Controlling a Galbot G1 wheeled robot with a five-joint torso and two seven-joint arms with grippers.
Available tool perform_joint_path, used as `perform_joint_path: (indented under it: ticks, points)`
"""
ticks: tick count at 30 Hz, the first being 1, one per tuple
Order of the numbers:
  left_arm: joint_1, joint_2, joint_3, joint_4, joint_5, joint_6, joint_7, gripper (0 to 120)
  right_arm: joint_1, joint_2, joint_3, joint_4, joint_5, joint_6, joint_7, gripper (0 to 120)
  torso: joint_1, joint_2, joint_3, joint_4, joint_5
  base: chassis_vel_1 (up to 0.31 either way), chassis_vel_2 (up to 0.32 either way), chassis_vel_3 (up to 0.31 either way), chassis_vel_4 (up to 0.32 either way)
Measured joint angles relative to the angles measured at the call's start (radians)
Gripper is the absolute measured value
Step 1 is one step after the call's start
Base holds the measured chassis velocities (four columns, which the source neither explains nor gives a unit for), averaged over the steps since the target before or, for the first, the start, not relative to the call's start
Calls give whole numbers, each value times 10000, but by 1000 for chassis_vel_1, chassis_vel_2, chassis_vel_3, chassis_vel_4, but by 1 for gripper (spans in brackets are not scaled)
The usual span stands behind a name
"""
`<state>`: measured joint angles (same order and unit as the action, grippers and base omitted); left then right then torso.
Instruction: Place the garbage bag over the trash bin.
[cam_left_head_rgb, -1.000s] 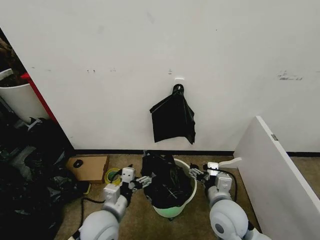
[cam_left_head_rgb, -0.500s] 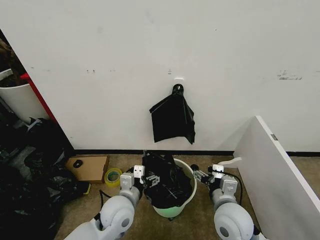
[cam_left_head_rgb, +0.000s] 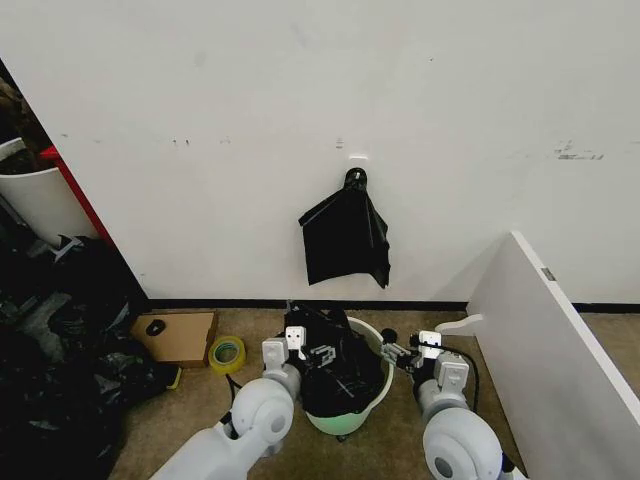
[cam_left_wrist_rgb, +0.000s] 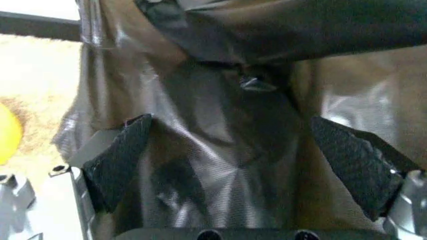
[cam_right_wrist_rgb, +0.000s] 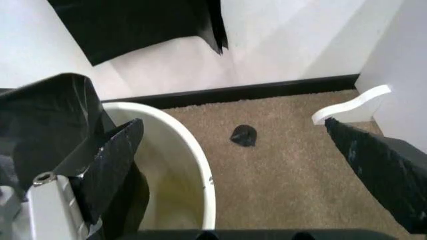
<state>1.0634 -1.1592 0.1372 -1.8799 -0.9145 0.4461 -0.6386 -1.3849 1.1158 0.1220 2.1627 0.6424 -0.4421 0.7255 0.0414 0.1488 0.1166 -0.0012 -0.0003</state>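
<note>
Garbage bag (cam_left_head_rgb: 335, 362) sags inside the trash bin (cam_left_head_rgb: 378, 392); with left tool (cam_left_wrist_rgb: 237, 165) and right tool (cam_right_wrist_rgb: 233, 160) both spread wide and empty, it may slump farther.

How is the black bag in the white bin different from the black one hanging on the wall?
The garbage bag sits crumpled and bulging in the trash bin, on the floor; the hanging bag is flat, gathered to a point at a wall hook. The left gripper is at the first; nothing touches the second. Both are glossy black plastic.

The garbage bag (cam_left_head_rgb: 335, 365) sits in the trash bin (cam_left_head_rgb: 380, 385), against the wall (cam_left_head_rgb: 300, 120).
</note>
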Motion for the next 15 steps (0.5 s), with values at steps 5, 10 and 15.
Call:
perform_joint_path:
  ticks: [5,10,15]
  points:
    - [-82,-97,-8,123,0,36,-325,90,-104,32,27,1,-47,-1,0,100,0,0,0,0,0,0,0,0,0]
    - [-166,-175,18,175,36,58,-571,88,-94,70,10,-18,-52,-10,0,100,0,0,0,-1,-2,0,0,0,0]
    - [-83,-31,-12,-153,301,9,-422,88,-66,69,-4,-39,-52,-21,-1,100,0,0,0,1,0,0,0,0,0]
